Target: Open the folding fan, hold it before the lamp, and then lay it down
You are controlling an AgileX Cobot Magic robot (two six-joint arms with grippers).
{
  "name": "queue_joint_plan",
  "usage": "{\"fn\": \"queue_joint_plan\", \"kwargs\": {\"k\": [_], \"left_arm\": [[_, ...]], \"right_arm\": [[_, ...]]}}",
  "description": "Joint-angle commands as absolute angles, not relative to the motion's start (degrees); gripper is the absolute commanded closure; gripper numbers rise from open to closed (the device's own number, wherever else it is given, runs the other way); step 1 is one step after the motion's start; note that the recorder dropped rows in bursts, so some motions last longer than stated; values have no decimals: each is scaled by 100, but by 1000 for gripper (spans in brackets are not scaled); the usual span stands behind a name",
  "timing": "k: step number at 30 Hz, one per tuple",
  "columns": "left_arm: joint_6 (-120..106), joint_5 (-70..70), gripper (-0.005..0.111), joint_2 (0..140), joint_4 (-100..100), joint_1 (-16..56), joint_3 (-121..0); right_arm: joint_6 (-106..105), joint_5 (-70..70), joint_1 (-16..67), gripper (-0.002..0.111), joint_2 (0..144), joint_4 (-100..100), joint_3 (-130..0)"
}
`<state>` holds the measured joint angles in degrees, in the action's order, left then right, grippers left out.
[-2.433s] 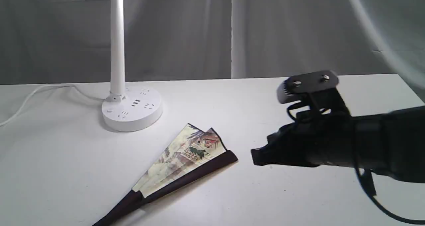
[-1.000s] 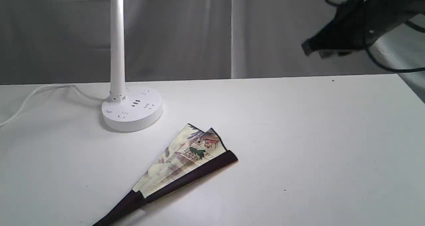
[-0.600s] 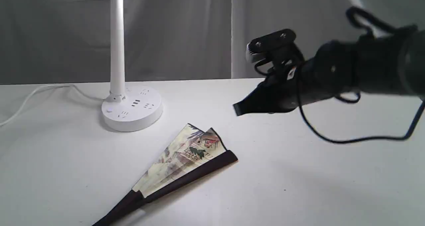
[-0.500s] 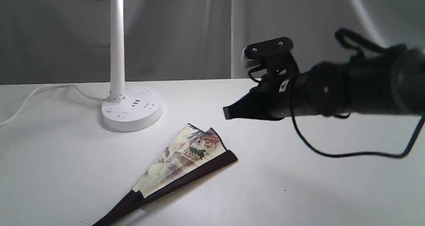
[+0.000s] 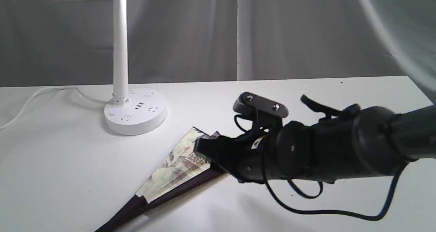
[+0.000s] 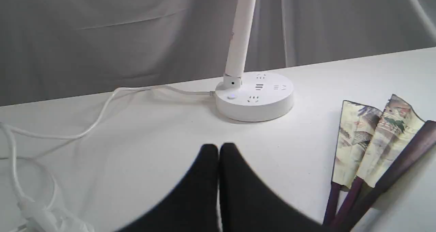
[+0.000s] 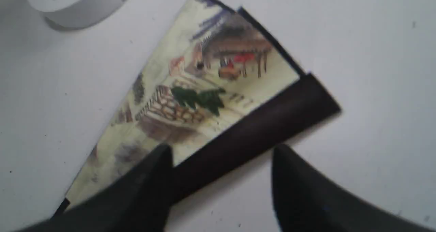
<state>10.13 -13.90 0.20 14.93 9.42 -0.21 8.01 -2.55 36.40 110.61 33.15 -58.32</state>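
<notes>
Right now, a pleated cream paper folding fan (image 5: 177,167), painted with a village scene and fitted with dark maroon wooden sticks, lies flat on the white worktop (image 5: 68,164), near the front and a little left of centre. It is only slightly spread, showing about two painted folds. Its narrow pivot end points near-left and its wide end far-right. The robot's black right hand (image 5: 204,149) reaches in low from the right over the wide end. The right wrist view shows its two fingers set wide apart, one over the painted paper and the other over bare worktop. The fan's outer maroon guard stick (image 7: 259,129) runs between them, though whether the fingers touch the fan cannot be told. That straddling pose looks chosen so that closing would pinch the stiff guard stick rather than the fragile paper, giving a firm hold for lifting and spreading. The black left hand (image 6: 218,147), seen only in its own wrist view, has its fingers pressed together and holds nothing. It is held above the worktop, apart from the fan, probably in reserve for the other stick. A white desk lamp (image 5: 120,55) with a tall slim post and a round socket base stands far-left of the fan, apart from it, with its white cord (image 5: 37,94) trailing off left. The opening step looks barely begun, and the showing before the lamp and the laying down are not yet done.
</notes>
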Motion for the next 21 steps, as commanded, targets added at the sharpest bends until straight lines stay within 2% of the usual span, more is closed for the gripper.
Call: {"fn": "queue_joint_plan", "kwargs": {"k": [1, 3, 6, 13, 21], "left_arm": [[1044, -1331, 107, 0, 1426, 928, 0], [1044, -1331, 107, 0, 1401, 928, 0], [1044, -1331, 107, 0, 1401, 928, 0], [1044, -1331, 107, 0, 1401, 928, 0], [1044, -1331, 107, 0, 1401, 928, 0]], "right_arm": [[942, -347, 3845, 37, 11177, 3727, -5809], [942, -357, 3962, 28, 11176, 3753, -5809], [942, -376, 4115, 21, 11176, 4078, -5809], [955, -243, 4280, 21, 11448, 4651, -5905], [955, 567, 4280, 21, 12357, 4712, -7154]]}}
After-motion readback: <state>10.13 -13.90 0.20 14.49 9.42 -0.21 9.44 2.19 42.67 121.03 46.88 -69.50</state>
